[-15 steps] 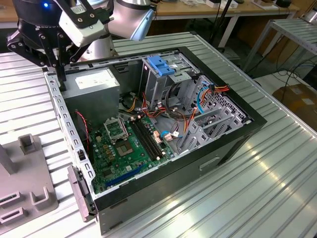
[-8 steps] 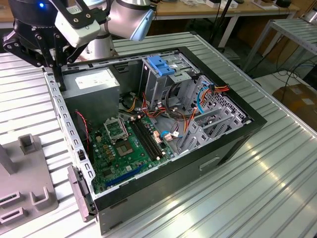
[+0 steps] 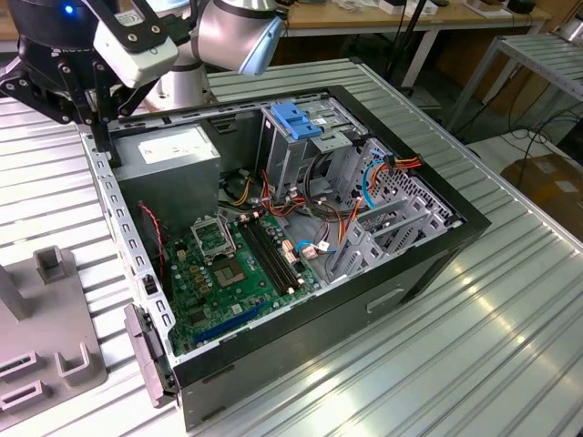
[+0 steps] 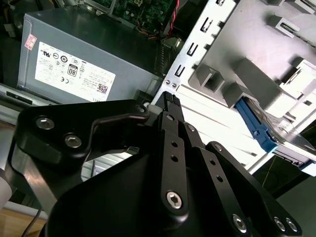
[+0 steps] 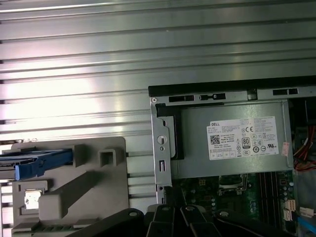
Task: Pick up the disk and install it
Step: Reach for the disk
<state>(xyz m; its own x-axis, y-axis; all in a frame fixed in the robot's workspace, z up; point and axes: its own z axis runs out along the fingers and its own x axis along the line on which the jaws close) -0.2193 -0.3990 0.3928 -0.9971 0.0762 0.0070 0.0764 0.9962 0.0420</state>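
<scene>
Nearest in the exterior view lies the ribbed silver-metal table [image 3: 474,346]. A grey plastic holder with raised blocks [image 3: 73,364] rests on it at the exterior view's left. Beside the holder stands the open black computer case [image 3: 364,291], its side panel off. A green motherboard [image 3: 228,273] sits in its near part.

Farther back, in the case's far-left corner, is the large grey power-supply box with a white sticker [image 3: 178,159]. To the exterior view's right of it rises the metal drive cage [image 3: 291,159], topped by a blue plastic latch [image 3: 296,118].

The black gripper [image 3: 96,123] hangs from the silver-grey arm [image 3: 232,32] above the case's far-left wall, just beside the power-supply box. Its pincer is pressed together, and nothing shows in its grasp.

The disk [image 5: 44,163], a flat silver-metal drive framed by a blue plastic carrier, is slotted into the grey holder on the table outside the case. It is apart from the gripper. In the second wrist view the disk [image 4: 254,126] shows its blue edge beyond the gripper [image 4: 168,98], with bare table between them.

Workbenches stand beyond the table.
</scene>
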